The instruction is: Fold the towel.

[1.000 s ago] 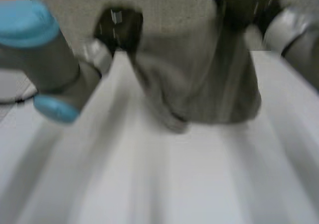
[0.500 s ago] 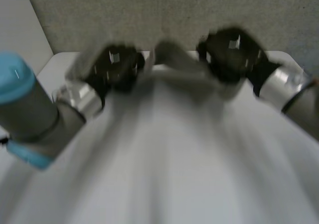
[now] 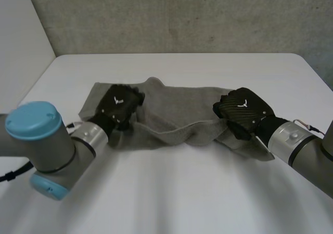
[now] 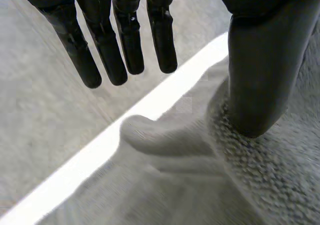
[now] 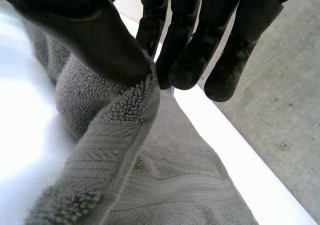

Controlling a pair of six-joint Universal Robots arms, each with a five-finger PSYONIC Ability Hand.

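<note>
Towel (image 3: pixel 177 117) lies rumpled across mid-counter (image 3: pixel 182 203), one hand on each end.
Soft, limp, light terry; it will likely sag and bunch, so best taken at the hem or corners. Right hand (image 3: pixel 242 112), at the towel's right end: its wrist view shows thumb and fingers (image 5: pixel 182 50) pinching a raised hem fold. Left hand (image 3: pixel 118 105), at the towel's left end: fingers straight and off the cloth, thumb resting on it, gripping nothing.

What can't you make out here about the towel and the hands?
Head view: the towel under the left hand and right hand, covered by their backs.
Left wrist view: the towel's full outline, cut off by the edges.
Right wrist view: the pinched towel edge, hidden behind the thumb.
</note>
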